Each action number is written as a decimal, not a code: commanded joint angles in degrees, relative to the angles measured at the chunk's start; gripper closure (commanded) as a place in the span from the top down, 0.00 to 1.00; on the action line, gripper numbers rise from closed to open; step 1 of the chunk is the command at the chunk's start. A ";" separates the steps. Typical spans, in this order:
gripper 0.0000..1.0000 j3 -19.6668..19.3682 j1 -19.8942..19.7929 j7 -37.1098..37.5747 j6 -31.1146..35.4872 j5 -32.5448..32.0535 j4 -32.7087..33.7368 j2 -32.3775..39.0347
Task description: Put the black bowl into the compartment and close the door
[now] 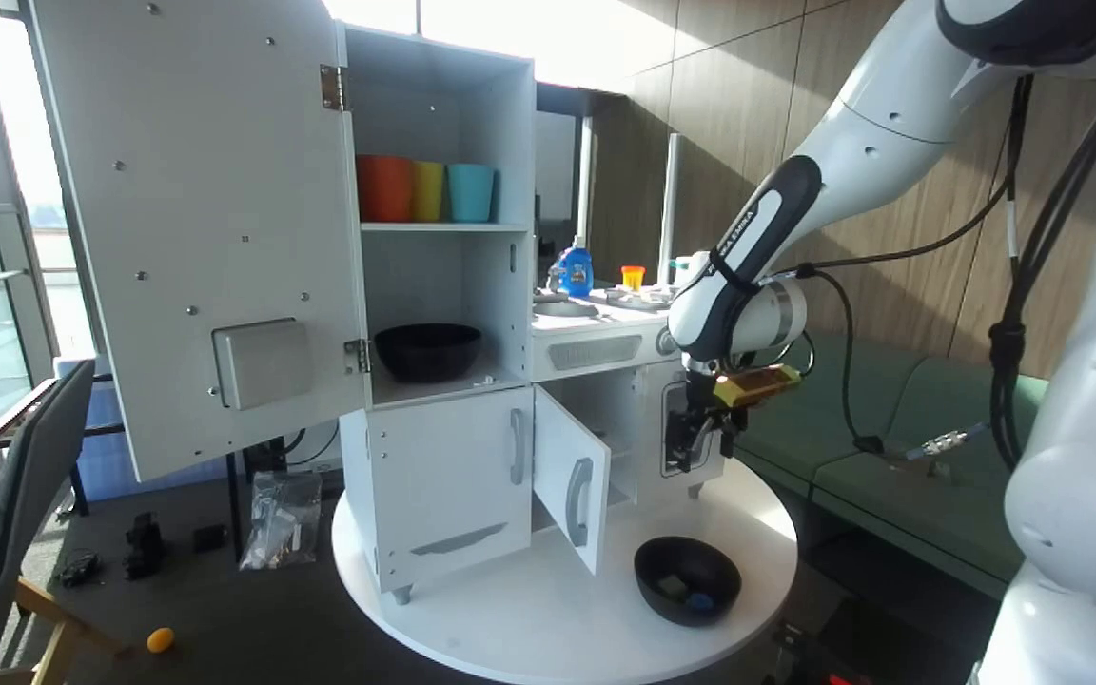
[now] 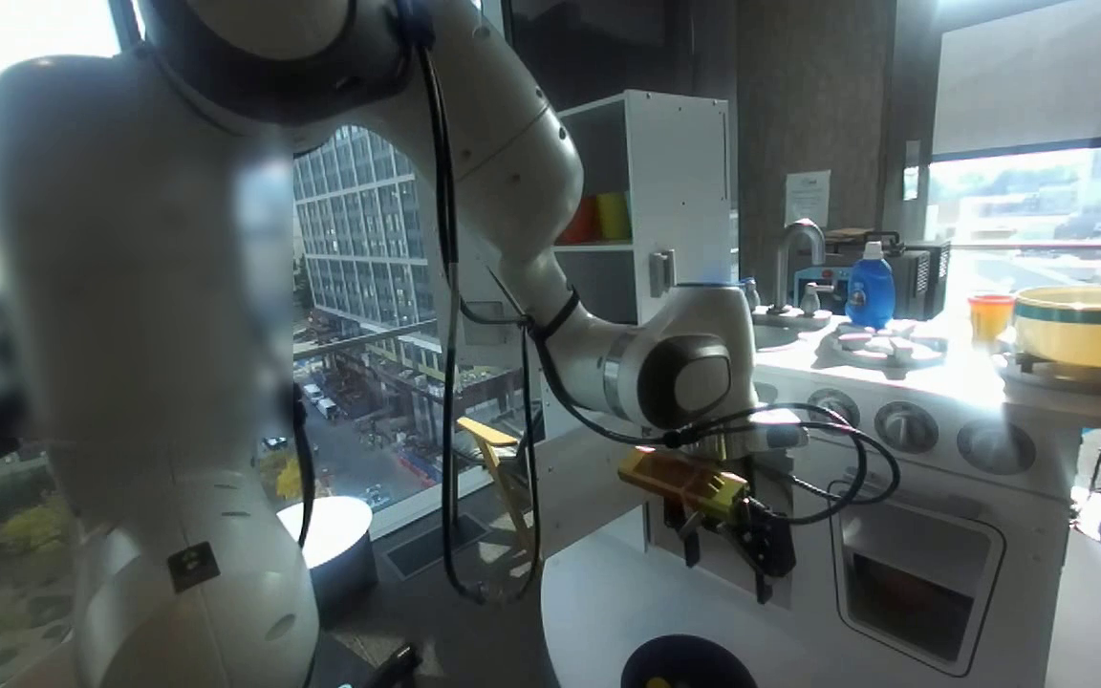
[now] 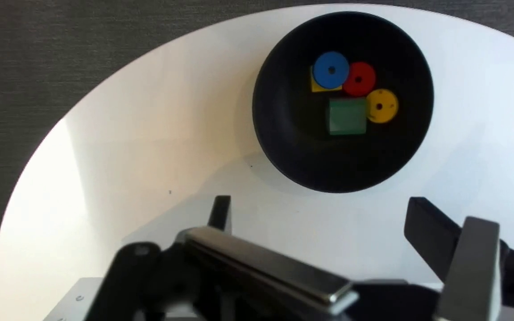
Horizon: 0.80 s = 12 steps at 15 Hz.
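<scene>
A black bowl (image 1: pixel 428 354) sits on the floor of the cabinet's middle compartment (image 1: pixel 415 276). The tall white door (image 1: pixel 196 190) of that cabinet stands wide open. Another black bowl (image 1: pixel 691 557) rests upright on the white table, holding several coloured pieces; it also shows in an exterior view (image 2: pixel 689 659), cut off by the frame edge, and in the wrist view (image 3: pixel 310 156). A small lower door (image 1: pixel 572 480) stands partly open. My gripper (image 1: pixel 706 455), also seen in an exterior view (image 2: pixel 727 578) and the wrist view (image 3: pixel 319 209), is open and empty, pointing down above the table, apart from the bowl.
Orange, yellow and blue cups (image 1: pixel 470 193) stand on the upper shelf. A blue bottle (image 2: pixel 871 290) and a yellow pot (image 2: pixel 1090 330) stand on the counter. The toy oven front (image 2: pixel 918 583) is close to the gripper. The round table (image 1: pixel 472 614) has a curved edge.
</scene>
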 commanded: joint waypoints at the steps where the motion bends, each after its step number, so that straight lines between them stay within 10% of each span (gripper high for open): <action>1: 1.00 -1.16 -1.48 -0.46 3.32 -3.42 0.21 5.05; 12: 1.00 6.36 -10.34 -15.39 9.87 12.04 5.82 23.18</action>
